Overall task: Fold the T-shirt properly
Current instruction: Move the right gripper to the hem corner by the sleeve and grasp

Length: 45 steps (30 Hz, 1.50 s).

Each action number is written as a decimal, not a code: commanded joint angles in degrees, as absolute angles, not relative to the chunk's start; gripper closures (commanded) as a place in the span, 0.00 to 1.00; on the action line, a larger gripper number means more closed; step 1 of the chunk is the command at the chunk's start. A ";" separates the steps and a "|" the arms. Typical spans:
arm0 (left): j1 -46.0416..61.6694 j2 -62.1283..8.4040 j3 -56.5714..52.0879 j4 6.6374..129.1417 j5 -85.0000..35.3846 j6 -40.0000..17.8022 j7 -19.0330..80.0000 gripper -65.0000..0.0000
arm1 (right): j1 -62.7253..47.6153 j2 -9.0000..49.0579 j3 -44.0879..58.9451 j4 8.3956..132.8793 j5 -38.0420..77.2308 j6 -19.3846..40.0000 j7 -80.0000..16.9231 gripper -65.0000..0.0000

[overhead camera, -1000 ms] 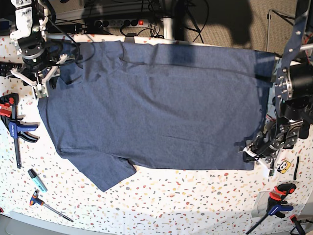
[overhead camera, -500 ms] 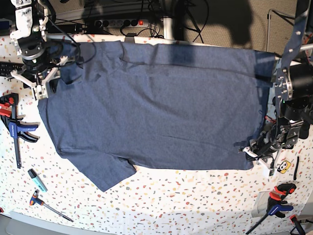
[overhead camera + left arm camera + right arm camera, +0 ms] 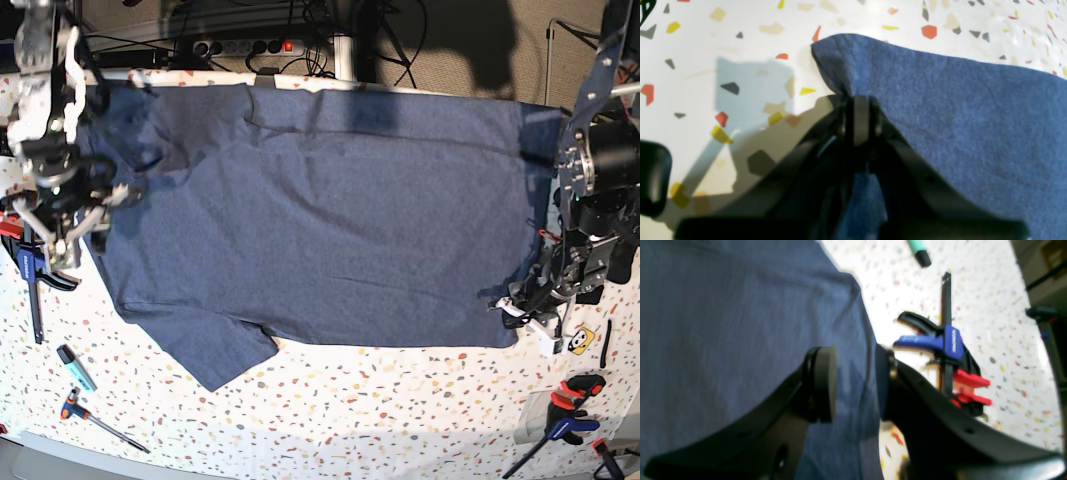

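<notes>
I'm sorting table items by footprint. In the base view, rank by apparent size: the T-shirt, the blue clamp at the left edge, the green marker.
1. T-shirt, by far the largest.
2. Blue clamp.
3. Green marker, the smallest.

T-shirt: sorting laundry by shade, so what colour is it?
Heathered navy blue T-shirt, clearest in the base view.

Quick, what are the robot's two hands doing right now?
Left gripper: shut, pinching the T-shirt at its corner.
Right gripper: open over the T-shirt's edge, holding nothing.
</notes>
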State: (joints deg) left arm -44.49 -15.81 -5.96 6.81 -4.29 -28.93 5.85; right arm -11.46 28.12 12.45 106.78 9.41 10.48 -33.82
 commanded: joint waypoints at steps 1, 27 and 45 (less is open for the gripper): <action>-44.73 -16.05 -5.87 6.83 -3.05 -28.49 8.71 1.00 | -8.58 29.21 12.95 105.58 10.07 12.43 -34.04 0.68; -43.68 -16.05 -5.87 6.83 -3.25 -28.51 7.18 1.00 | 50.87 29.65 -6.48 24.77 12.34 27.20 -34.20 0.40; -43.68 -16.05 -5.87 6.83 -3.22 -28.53 7.44 1.00 | 49.47 27.11 -7.44 14.52 8.69 27.62 -25.15 0.54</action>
State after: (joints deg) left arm -43.31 -15.97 -6.02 7.03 -4.97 -29.12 3.77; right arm 47.97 26.61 -7.51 13.96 9.13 27.53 -25.36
